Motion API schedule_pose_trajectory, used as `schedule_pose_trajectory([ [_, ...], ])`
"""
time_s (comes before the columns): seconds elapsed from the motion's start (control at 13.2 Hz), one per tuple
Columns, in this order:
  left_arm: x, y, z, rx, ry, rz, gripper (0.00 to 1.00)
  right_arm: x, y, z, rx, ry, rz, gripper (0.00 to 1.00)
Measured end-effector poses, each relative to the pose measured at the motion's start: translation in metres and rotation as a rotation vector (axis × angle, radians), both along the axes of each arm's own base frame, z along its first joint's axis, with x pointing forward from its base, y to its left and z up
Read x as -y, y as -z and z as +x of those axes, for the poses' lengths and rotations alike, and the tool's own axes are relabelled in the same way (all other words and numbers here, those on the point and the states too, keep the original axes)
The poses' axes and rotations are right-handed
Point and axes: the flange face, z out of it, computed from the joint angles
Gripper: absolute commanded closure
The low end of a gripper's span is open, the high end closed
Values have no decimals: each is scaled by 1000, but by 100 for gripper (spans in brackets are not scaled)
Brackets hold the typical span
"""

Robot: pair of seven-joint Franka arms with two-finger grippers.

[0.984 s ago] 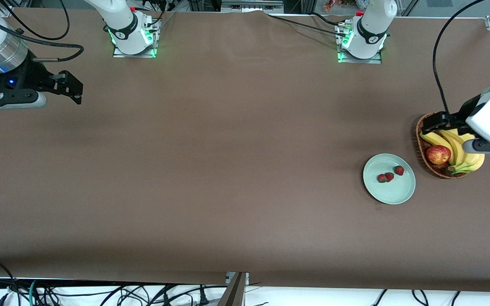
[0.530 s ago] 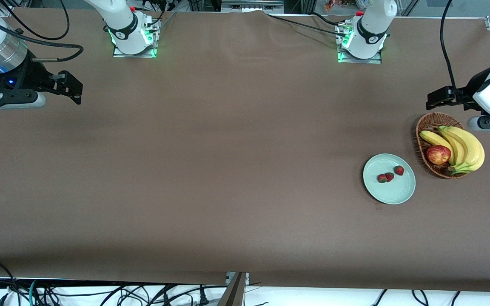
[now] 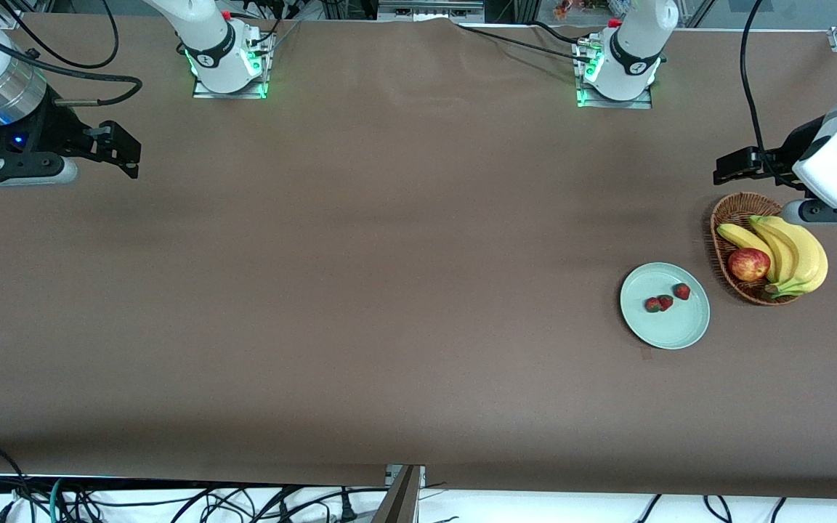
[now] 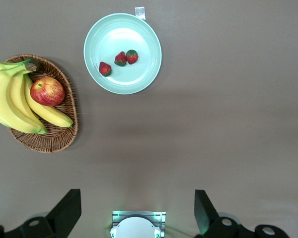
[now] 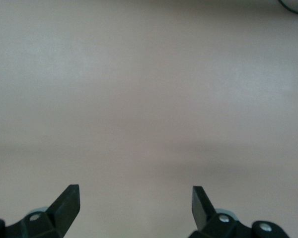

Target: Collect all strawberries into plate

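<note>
Three small red strawberries lie together in the pale mint-green plate toward the left arm's end of the table. The left wrist view looks down on the same strawberries in the plate. My left gripper hangs open and holds nothing, over bare table just off the basket's rim; between its jaws its view shows tablecloth and a white arm base. My right gripper waits open over the right arm's end of the table, and its wrist view shows bare cloth between the jaws.
A brown wicker basket beside the plate holds bananas and a red-yellow apple. The basket also shows in the left wrist view. A small tape mark lies by the plate's rim. Both arm bases stand along the robots' edge.
My left gripper has drawn back from above the basket to over bare table beside it, uncovering the bananas. The strawberries, the plate and the right arm have not moved.
</note>
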Motion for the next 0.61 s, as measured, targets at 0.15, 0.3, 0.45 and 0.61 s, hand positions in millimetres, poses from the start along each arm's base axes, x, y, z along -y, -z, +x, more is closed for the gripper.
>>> schedule_pose_trajectory([
  [0.15,-1,2,1,-4,-1,0,0,0,0,0,0,0,0,1],
  [0.3,-1,4,4,-5,-1,-2,0,0,0,0,0,0,0,1],
  [0.45,-1,4,8,0,-1,-5,0,0,0,0,0,0,0,1],
  [0.61,2,2,10,5,5,-7,0,0,0,0,0,0,0,1],
])
